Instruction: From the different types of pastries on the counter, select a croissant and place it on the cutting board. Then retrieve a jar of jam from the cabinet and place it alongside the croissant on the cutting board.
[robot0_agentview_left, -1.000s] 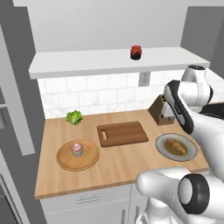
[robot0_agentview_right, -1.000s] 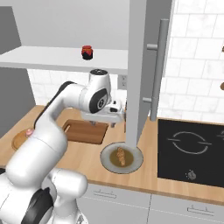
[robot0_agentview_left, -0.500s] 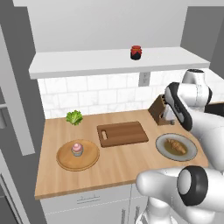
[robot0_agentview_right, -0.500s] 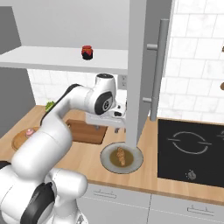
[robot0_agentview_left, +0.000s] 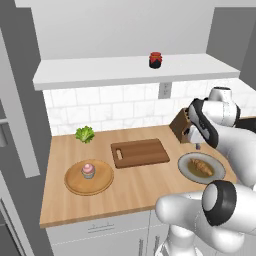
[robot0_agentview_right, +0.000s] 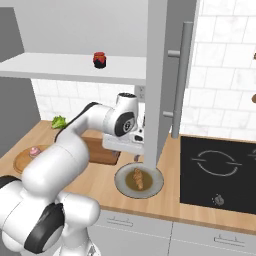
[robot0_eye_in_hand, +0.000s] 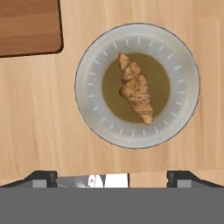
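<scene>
Counter (robot0_agentview_left: 130, 187), L to R: lettuce (robot0_agentview_left: 85, 134) at back by tiles; round tray (robot0_agentview_left: 75, 186) w/ pink cupcake (robot0_agentview_left: 88, 170); cutting board (robot0_agentview_left: 139, 152), bare; grey plate (robot0_eye_in_hand: 89, 109) w/ croissant (robot0_eye_in_hand: 136, 89) lying in its brown centre, near board's R end; knife block (robot0_agentview_left: 179, 126) behind. Jam jar (robot0_agentview_left: 156, 60) up on white cabinet shelf (robot0_agentview_left: 100, 72), well apart from board. Gripper (robot0_eye_in_hand: 112, 177) hovers above plate, fingers (robot0_eye_in_hand: 41, 177) spread wide, holding nothing; croissant untouched.
</scene>
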